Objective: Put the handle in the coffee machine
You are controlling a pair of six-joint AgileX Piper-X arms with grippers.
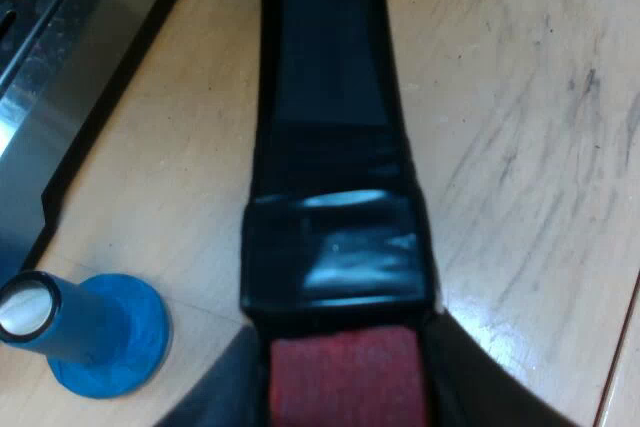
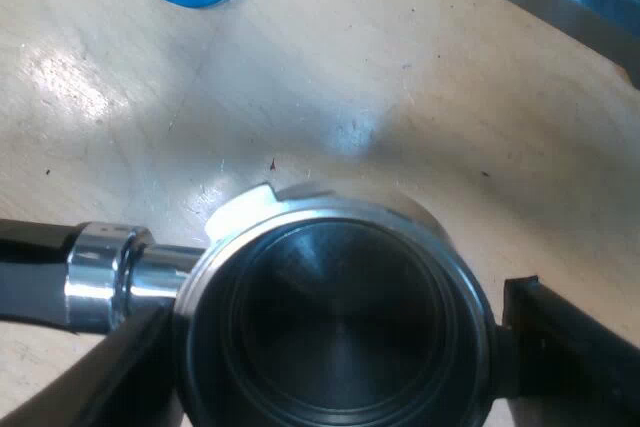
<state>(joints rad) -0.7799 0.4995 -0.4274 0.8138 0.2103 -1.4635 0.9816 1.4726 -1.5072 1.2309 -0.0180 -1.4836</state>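
My left tool is clamped on the red end of the handle. My right tool pinches the holder by its metal basket, over the surface, near the blue tamper and machine. Probably heavy, rigid, slick steel, so the handle is the safer hold.

Pale wooden tabletop, scuffed with dark marks, shines with bright glare patches.
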